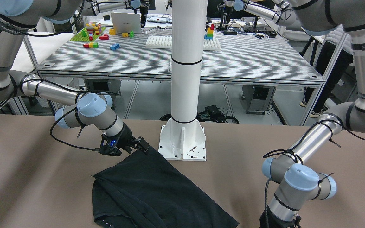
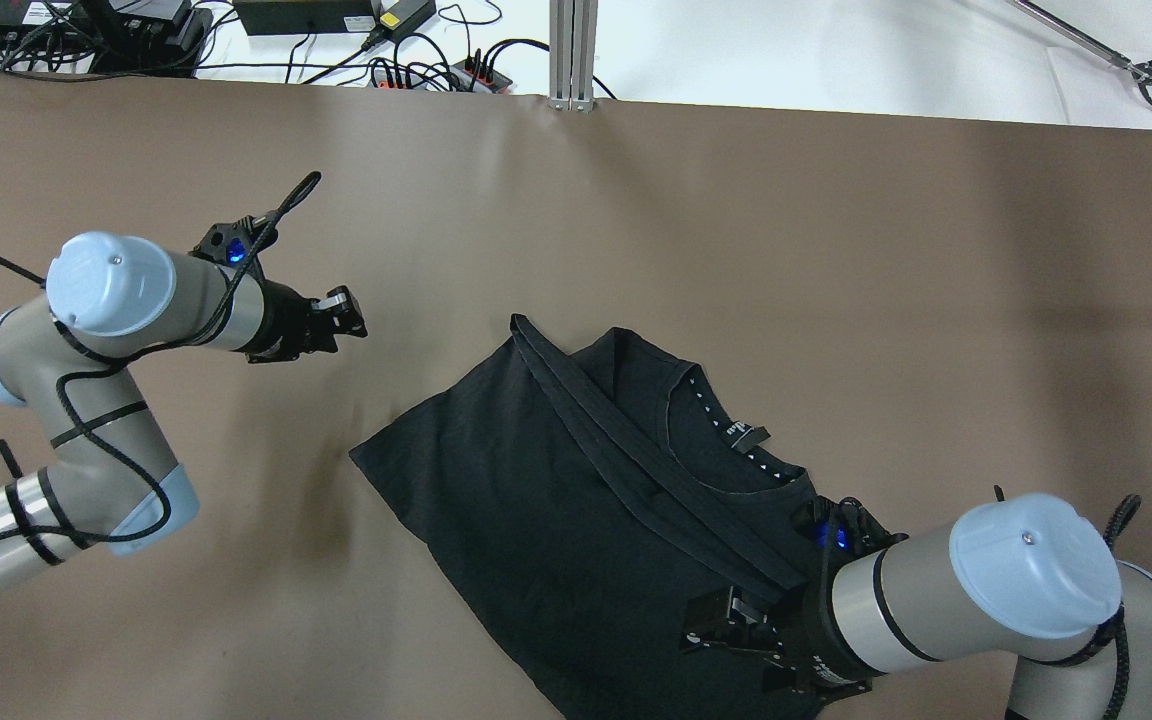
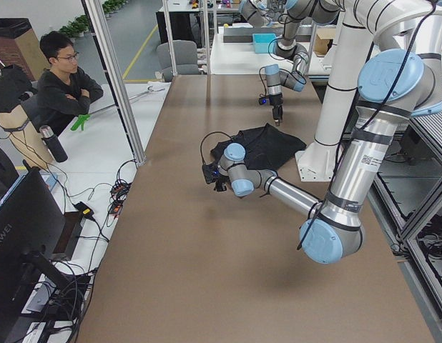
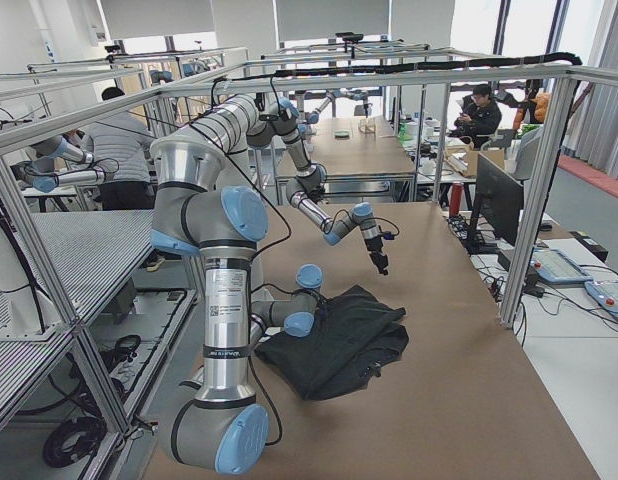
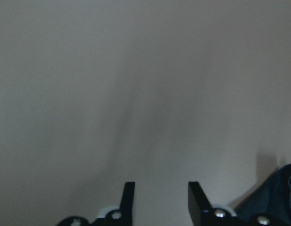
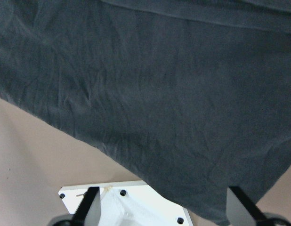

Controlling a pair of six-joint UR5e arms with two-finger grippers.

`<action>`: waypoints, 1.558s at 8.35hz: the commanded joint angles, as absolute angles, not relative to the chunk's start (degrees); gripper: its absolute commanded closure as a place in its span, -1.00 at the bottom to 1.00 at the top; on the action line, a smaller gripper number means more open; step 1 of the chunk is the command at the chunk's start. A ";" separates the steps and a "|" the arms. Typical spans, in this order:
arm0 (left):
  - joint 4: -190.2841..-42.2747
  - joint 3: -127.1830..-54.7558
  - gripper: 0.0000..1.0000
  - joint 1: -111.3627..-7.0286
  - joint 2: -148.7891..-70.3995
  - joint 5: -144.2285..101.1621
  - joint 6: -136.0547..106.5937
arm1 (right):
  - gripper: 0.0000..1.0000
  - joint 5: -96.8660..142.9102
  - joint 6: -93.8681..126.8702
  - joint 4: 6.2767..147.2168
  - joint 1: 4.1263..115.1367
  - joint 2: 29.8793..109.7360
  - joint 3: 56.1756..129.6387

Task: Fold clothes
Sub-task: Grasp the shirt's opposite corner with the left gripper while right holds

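Right jaws: wide apart, black garment (image 2: 536, 480) directly beneath, apparently not touching. Left jaws: apart, only table (image 2: 636, 200) beneath.

Silver-grey tubes and pale blue joint caps are showing on the left arm (image 2: 86, 440) and the right arm (image 2: 936, 600). Black cables (image 1: 265, 196) are running along both, strapped down with black ties. Just behind the black fingers (image 5: 128, 202) of the left gripper (image 2: 346, 315) and the right gripper (image 2: 706, 630), a small blue light (image 2: 234, 250) is glowing. The white column (image 1: 185, 38) is wearing thin black bands.
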State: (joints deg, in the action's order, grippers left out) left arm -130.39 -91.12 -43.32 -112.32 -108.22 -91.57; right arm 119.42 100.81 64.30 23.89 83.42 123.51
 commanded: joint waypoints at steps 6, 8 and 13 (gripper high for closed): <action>-140.54 -94.31 0.02 -32.26 -105.47 -102.74 -102.04 | -0.89 112.15 100.72 64.34 23.29 83.14 121.12; -140.54 -96.06 0.01 -32.17 -103.46 -102.83 -101.95 | -0.89 112.24 100.72 64.34 23.29 83.14 120.76; -140.45 -95.45 0.02 -30.76 -103.18 -100.29 -101.34 | -0.89 112.24 100.72 64.34 23.29 83.14 120.67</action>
